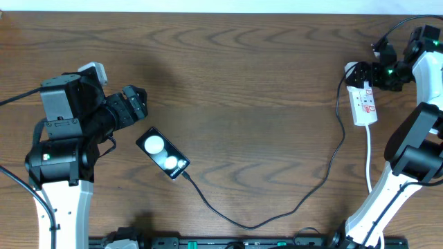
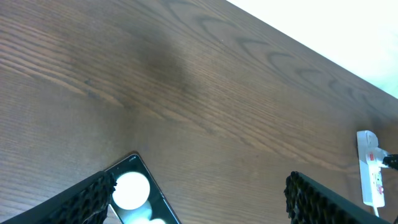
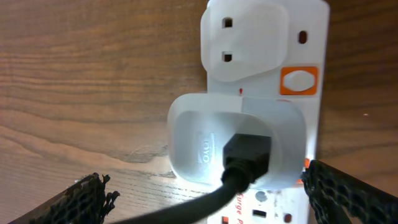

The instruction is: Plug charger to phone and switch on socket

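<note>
On grained wood table (image 1: 242, 69), glossy rectangular phone (image 1: 163, 153), thin charger (image 1: 252, 226), white socket (image 1: 363, 102)

phone (image 2: 134, 186): cut by left-wrist bottom edge | socket (image 3: 261, 37): ends cropped, right wrist | charger (image 1: 251, 226) tip: too small

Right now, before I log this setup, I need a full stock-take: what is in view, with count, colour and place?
phone: one, black, glossy, on the table left of centre.
charger: one, thin black cable, from the phone's end across to the socket.
adapter: one, white, plugged into the socket.
socket: one, white strip with red marks, far right.
switches: several, white in orange frames, on the socket.
cord: one, thick white, from the socket toward the near edge.
table: one, brown wood.
left fingers: two, black, open, near the phone.
right fingers: two, black, open, over the socket.
</note>
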Controlling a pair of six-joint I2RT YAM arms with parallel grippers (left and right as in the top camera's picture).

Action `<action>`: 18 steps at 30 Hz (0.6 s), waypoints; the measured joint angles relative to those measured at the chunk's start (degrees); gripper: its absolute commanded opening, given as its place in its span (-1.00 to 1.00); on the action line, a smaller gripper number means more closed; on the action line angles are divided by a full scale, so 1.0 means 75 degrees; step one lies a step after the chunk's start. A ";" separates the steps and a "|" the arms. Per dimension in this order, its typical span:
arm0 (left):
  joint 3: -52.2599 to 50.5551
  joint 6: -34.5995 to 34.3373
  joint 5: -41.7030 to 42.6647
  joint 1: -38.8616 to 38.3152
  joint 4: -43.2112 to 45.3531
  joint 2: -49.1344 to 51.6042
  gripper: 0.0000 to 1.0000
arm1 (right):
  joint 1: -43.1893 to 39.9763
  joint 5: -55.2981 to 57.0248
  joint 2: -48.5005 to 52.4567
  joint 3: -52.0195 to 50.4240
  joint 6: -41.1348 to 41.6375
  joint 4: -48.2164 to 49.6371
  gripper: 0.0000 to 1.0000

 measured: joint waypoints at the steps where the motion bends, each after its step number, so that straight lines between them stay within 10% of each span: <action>1: 0.0000 0.0000 0.0000 0.0000 0.0000 0.0000 0.78 | 0.0000 -0.0035 0.0000 -0.0052 -0.0003 0.0023 0.98; 18: 0.0000 0.0000 0.0000 0.0000 0.0000 0.0000 0.78 | -0.0029 -0.0192 0.0000 -0.0632 0.0003 0.0469 0.98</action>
